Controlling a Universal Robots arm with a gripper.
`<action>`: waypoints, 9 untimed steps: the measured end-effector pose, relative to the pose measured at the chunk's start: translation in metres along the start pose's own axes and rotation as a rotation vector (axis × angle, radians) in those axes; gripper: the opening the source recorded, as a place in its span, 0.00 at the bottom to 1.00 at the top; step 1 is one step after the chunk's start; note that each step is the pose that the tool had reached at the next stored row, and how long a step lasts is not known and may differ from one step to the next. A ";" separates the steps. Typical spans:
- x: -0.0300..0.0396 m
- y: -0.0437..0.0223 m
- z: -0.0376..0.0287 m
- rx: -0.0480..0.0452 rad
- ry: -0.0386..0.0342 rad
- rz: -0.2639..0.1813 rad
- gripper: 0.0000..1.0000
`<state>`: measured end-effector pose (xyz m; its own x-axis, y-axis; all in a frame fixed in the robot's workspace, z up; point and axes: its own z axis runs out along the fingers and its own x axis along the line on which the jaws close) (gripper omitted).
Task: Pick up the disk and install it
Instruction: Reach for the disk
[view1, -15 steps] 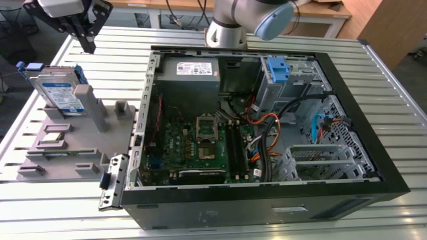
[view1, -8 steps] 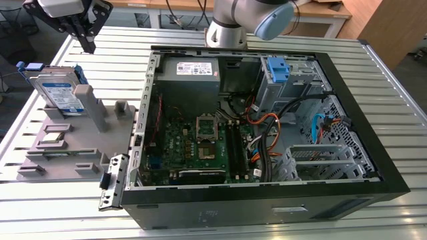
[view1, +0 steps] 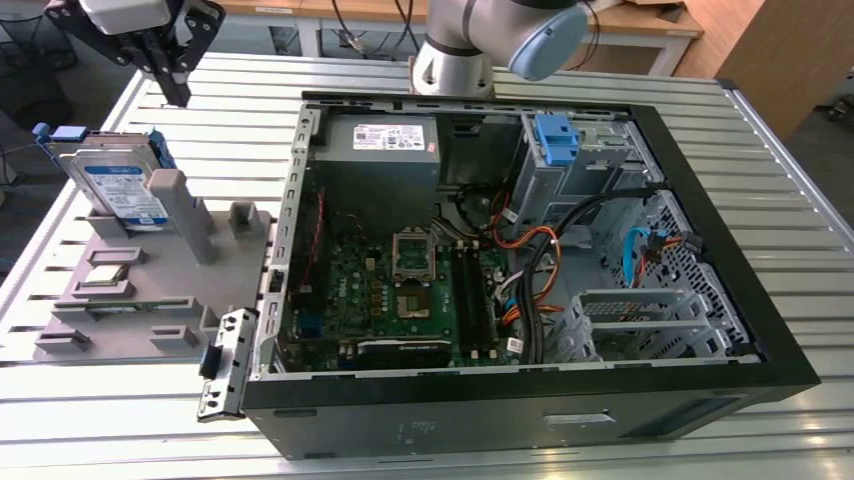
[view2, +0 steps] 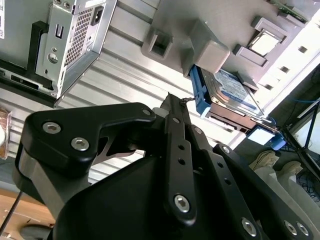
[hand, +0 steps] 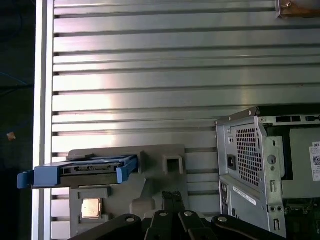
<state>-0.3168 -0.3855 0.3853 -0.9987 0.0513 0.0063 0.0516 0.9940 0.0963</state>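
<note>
Silver-metal hard drive with white-and-blue label, clipped in a blue plastic carrier frame: the disk (view1: 118, 185) stands on edge in a slot of the grey moulded plastic fixture (view1: 147, 290), at the exterior view's left of the open black computer case (view1: 747, 250). Black two-finger gripper (view1: 175, 92) hangs in the air near the disk, clear of it, jaws pressed together, gripping nothing. Both wrist views show the disk (view2: 230, 92) (hand: 90, 170) seated in the fixture beyond the fingertips. Fixture and case rest on the slatted aluminium table (view1: 134, 420).
</note>
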 end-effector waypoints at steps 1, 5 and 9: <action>0.0002 0.0002 0.0000 0.0001 0.0005 -0.004 0.11; 0.0022 0.0025 0.0008 0.0001 0.0016 -0.016 0.11; 0.0059 0.0044 0.0015 0.0001 0.0025 -0.026 0.11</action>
<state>-0.3225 -0.3806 0.3843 -0.9997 0.0254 0.0063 0.0259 0.9950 0.0963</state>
